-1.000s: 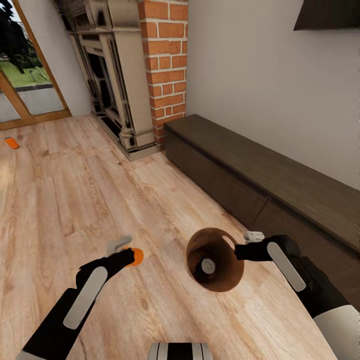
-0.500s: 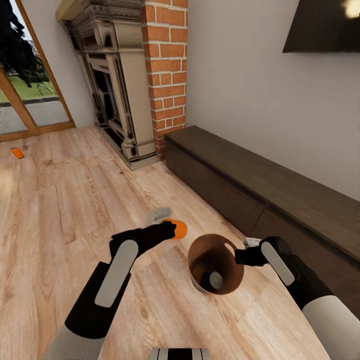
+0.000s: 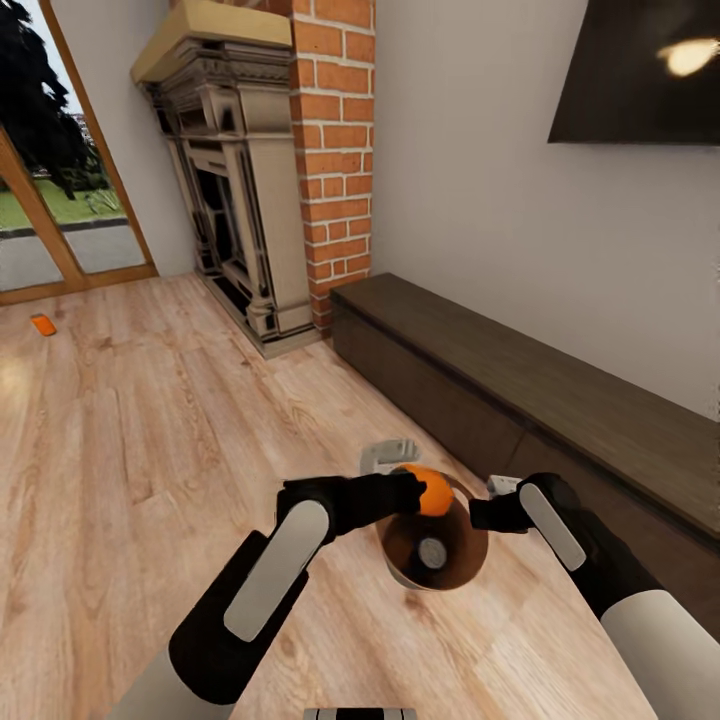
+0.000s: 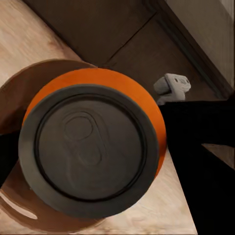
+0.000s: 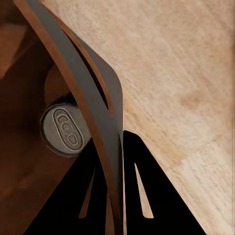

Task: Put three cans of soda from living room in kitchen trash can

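Observation:
My left gripper (image 3: 418,493) is shut on a bright orange can of soda (image 3: 434,491) and holds it just over the open mouth of the tash can (image 3: 462,568), a brown-lined round bucket on the wood floor. In the left wrist view the can's grey top (image 4: 90,147) faces the camera, with the bucket's rim (image 4: 34,81) behind it. Another can with a silvery top (image 3: 432,551) lies inside the bucket (image 5: 29,58), and it shows as well as the can (image 5: 63,128) in the right wrist view. My right gripper (image 3: 479,513) is shut on the bucket's rim (image 5: 85,100). A third orange can (image 3: 43,324) lies on the floor far to the left.
A long dark low cabinet (image 3: 560,400) runs along the wall just right of the bucket. The stone fireplace (image 3: 235,200) and brick chimney (image 3: 335,150) stand ahead, glass doors (image 3: 50,200) at far left, a black TV (image 3: 640,70) on the wall.
My left arm has carried the orange can up and to the right, from beside the bucket to over its mouth. The head camera has tilted upward. My right gripper kept its hold on the rim.

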Controlling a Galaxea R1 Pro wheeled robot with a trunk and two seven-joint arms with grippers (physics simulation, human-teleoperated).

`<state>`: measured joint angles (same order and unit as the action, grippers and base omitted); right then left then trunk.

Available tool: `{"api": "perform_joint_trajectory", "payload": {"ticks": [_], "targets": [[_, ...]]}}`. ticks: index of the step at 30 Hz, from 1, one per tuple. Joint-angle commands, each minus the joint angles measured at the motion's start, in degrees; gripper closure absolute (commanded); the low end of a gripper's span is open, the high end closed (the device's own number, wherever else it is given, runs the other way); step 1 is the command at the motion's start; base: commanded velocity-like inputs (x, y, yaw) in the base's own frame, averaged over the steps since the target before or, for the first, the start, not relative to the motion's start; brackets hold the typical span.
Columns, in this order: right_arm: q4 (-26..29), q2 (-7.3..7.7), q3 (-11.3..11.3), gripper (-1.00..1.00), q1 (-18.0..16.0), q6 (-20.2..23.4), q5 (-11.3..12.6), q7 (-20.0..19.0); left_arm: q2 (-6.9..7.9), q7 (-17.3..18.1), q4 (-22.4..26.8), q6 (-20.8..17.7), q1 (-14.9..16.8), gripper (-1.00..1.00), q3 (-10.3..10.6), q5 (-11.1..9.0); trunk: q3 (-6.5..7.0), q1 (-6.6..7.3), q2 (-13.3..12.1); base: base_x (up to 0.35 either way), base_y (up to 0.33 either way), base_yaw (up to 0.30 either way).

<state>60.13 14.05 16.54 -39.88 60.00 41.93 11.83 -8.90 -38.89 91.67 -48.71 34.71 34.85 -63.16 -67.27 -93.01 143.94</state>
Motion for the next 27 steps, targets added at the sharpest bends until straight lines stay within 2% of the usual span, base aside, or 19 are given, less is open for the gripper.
{"api": "perform_joint_trajectory", "payload": {"ticks": [1, 3, 5, 13, 18, 19, 24, 27], "targets": [[0.06, -0.01, -0.02, 1.00, 0.01, 0.00, 1.89, -0.32, 0.01, -0.41, -0.19, -0.14, -0.01, 1.00, 0.48, -0.25, 0.23, 0.03, -0.02, 0.000, 0.000, 0.000], [0.23, 0.02, -0.02, 1.00, 0.03, 0.00, 1.95, -0.31, -0.04, -1.37, -1.93, -0.10, -0.02, 1.00, 1.59, -1.98, 0.68, 0.08, -0.04, 0.000, 0.000, 0.000], [0.51, 0.07, -0.02, 1.00, 0.08, 0.00, 1.99, -0.31, -0.07, -1.83, -4.97, -0.04, -0.01, 1.00, 2.16, -2.67, 1.12, 0.13, -0.07, 0.000, 0.000, 0.000], [1.72, 0.17, 0.16, 1.00, 0.31, 0.00, 2.06, -0.31, -0.14, -2.21, -13.20, 0.28, 0.07, 1.00, 2.51, -2.66, 2.89, 0.34, -0.18, 0.000, 0.000, 0.000], [2.95, 0.19, 0.38, 1.00, 0.43, 0.00, 2.09, -0.31, -0.15, -1.55, -16.49, 0.87, 0.16, 1.00, 2.50, -2.66, 2.89, 0.34, -0.18, 0.000, 0.000, 0.000], [3.34, 0.19, 0.39, 1.00, 0.47, 0.00, 2.09, -0.31, -0.15, -1.45, -16.85, 1.05, 0.17, -1.00, 2.54, -2.65, 2.89, 0.34, -0.18, 0.000, 0.000, 0.000], [4.97, 0.27, 0.34, 1.00, 0.58, 0.00, 2.10, -0.31, -0.16, -1.26, -17.58, 2.12, 0.18, -1.00, 2.59, -2.59, 2.89, 0.34, -0.18, 0.000, 0.000, 0.000], [5.19, 0.27, 0.34, 1.00, 0.62, 0.00, 2.08, -0.31, 0.08, -1.26, -16.27, 2.98, 0.18, -1.00, 2.58, -2.59, 2.89, 0.34, -0.18, 0.000, 0.000, 0.000]]}}
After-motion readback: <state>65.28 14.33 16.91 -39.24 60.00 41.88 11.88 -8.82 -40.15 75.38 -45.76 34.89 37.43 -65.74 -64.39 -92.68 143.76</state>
